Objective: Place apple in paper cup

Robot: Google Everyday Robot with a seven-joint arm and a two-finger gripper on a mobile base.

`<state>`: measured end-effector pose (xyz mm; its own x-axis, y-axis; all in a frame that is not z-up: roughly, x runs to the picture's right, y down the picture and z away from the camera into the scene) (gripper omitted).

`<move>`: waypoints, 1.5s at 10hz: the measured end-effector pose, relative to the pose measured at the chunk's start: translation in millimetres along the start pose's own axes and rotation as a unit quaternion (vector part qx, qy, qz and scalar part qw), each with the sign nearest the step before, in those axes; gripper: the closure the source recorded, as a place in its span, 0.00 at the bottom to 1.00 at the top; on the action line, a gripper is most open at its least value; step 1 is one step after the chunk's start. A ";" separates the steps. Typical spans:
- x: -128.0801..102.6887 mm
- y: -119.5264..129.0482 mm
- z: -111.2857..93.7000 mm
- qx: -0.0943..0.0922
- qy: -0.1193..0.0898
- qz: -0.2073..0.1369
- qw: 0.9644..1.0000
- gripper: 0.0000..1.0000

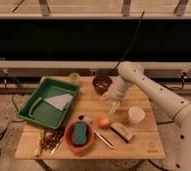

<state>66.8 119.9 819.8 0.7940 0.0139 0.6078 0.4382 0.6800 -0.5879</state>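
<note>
The apple (pixel 103 121) is a small round orange-red fruit on the wooden table (pixel 139 145), just right of an orange bowl. The white paper cup (pixel 136 115) stands upright to the apple's right, apart from it. My gripper (pixel 112 106) hangs from the white arm over the table's middle, above and slightly right of the apple and left of the cup. It holds nothing that I can see.
A green tray (pixel 36 107) with a white cloth lies at the left. An orange bowl (pixel 79 136) holds a green sponge. A dark red bowl (pixel 102 83) and a small yellow-green cup (pixel 74 78) stand at the back. A wooden block (pixel 121 131) lies below the cup.
</note>
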 end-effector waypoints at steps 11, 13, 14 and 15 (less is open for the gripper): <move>9.7 14.4 44.6 -0.006 -0.006 -0.006 1.000 0.35; 9.0 15.2 46.3 -0.007 -0.005 -0.008 1.000 0.35; 9.1 15.7 46.5 -0.007 -0.004 -0.008 1.000 0.35; 8.3 16.5 46.4 -0.008 0.000 -0.009 1.000 0.35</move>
<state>61.1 165.2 839.9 0.7860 0.0024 0.6182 0.4584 0.6687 -0.5854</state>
